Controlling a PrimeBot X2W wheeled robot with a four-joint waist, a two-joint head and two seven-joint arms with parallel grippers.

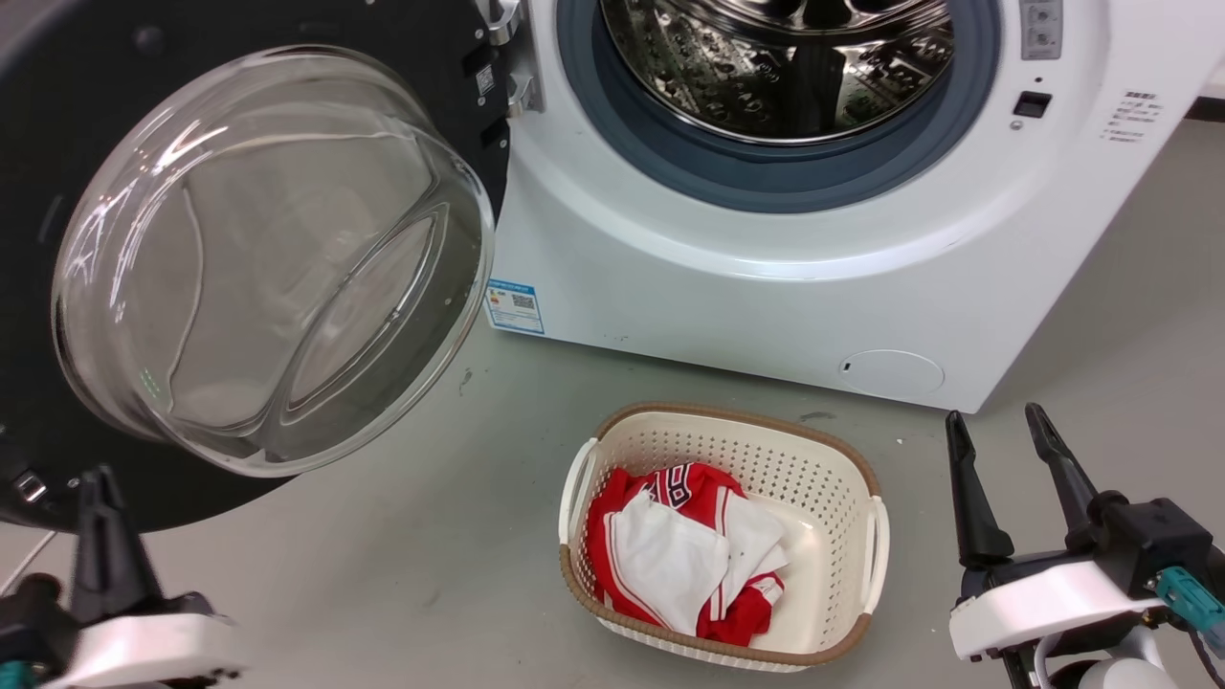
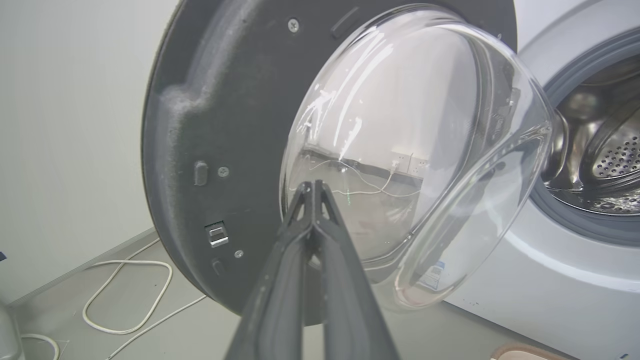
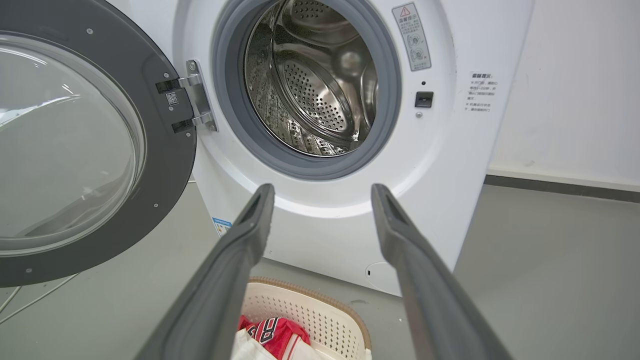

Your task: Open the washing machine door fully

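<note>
The washing machine door (image 1: 57, 124), a black disc with a bulging clear glass bowl (image 1: 268, 258), is swung wide to the left on its metal hinge (image 1: 507, 57). The white washing machine (image 1: 766, 277) shows its steel drum (image 1: 775, 57) and grey gasket. My left gripper (image 1: 96, 478) is shut with nothing in it, low by the door's bottom rim; in the left wrist view its closed tips (image 2: 312, 186) point at the glass bowl (image 2: 410, 150) from a short distance. My right gripper (image 1: 1000, 426) is open at the lower right, aimed at the machine's front (image 3: 325, 220).
A cream perforated basket (image 1: 842, 478) with red and white clothes (image 1: 689, 545) stands on the grey floor before the machine. A white cable (image 2: 125, 300) loops on the floor left of the door. A pale wall (image 3: 575, 75) runs right of the machine.
</note>
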